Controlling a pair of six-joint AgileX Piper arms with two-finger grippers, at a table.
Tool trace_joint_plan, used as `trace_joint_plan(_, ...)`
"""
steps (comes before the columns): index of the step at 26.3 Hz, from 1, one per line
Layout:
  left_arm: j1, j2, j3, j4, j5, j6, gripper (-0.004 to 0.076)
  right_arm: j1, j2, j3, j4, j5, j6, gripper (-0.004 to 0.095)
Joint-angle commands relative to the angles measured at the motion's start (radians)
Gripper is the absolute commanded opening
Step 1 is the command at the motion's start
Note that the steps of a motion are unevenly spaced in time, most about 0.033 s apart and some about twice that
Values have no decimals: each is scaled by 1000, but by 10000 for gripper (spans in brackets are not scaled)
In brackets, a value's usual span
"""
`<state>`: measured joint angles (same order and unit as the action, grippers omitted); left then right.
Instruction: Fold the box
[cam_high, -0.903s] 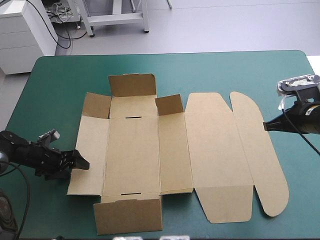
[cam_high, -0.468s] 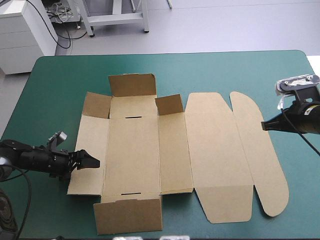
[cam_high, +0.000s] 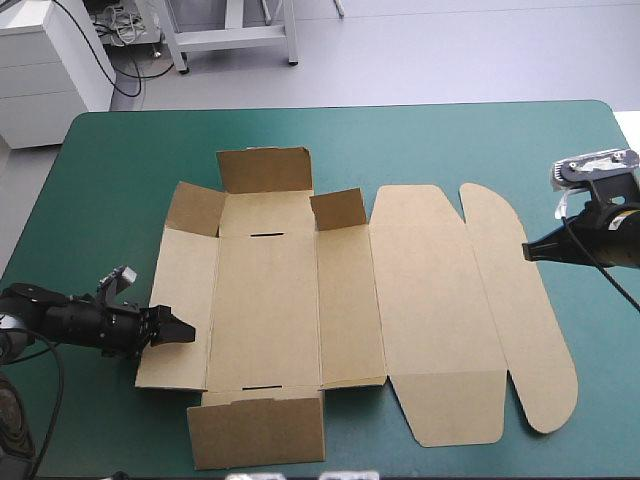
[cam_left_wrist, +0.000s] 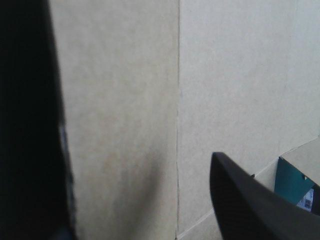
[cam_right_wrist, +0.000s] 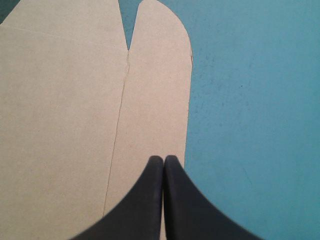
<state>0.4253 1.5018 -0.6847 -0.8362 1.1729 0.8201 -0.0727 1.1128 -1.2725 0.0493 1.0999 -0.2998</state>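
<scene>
The brown box (cam_high: 290, 300) lies opened out on the teal-green cover (cam_high: 120, 160). Its far end flap and two far corner flaps are raised, and the lid panel and rounded tuck flap (cam_high: 520, 320) lie flat to the right. My left gripper (cam_high: 183, 330) reaches low over the near end of the left side panel. In the left wrist view its fingers (cam_left_wrist: 30, 125) stand apart, open, with brown board (cam_left_wrist: 200, 75) ahead of them. My right gripper (cam_high: 528, 252) is shut, its tip (cam_right_wrist: 163, 159) high above the outer edge of the rounded flap (cam_right_wrist: 155, 75).
Bare teal-green cover (cam_right_wrist: 250, 100) lies beyond the rounded flap toward the table's right edge. Another strip runs along the far edge (cam_high: 400, 130). The near end flap (cam_high: 255, 430) lies close to the table's front edge.
My left gripper has moved right, from just over the left panel's outer edge to further over the panel. The right gripper and the box have stayed put.
</scene>
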Motion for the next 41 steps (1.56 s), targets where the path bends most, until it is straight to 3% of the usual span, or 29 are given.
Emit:
trace_joint_plan(1, -4, -24, -14, -56, 29, 4, 265, -6, -22, -24, 7, -46, -10, -22)
trace_joint_plan(8, -4, -24, -14, -70, -9, -5, -3, -6, -22, -24, 7, -44, -10, -22)
trace_joint_plan(25, -4, -27, -16, -131, 31, 39, -8, -6, -24, -24, 9, -39, -10, -22)
trace_joint_plan(29, -66, -30, -83, -105, 47, 64, -8, -6, -52, -25, 4, -50, -28, -22)
trace_joint_plan(34, -249, -30, -321, 44, 49, -107, -8, -6, -94, -27, 4, -90, -28, -22)
trace_joint_plan(37, -455, -30, -583, 337, 37, -293, -8, -6, -125, -27, 4, -97, -28, -21)
trace_joint_plan(41, -699, -21, -843, 627, -39, -360, -8, -6, -143, -27, 4, -97, -28, -22)
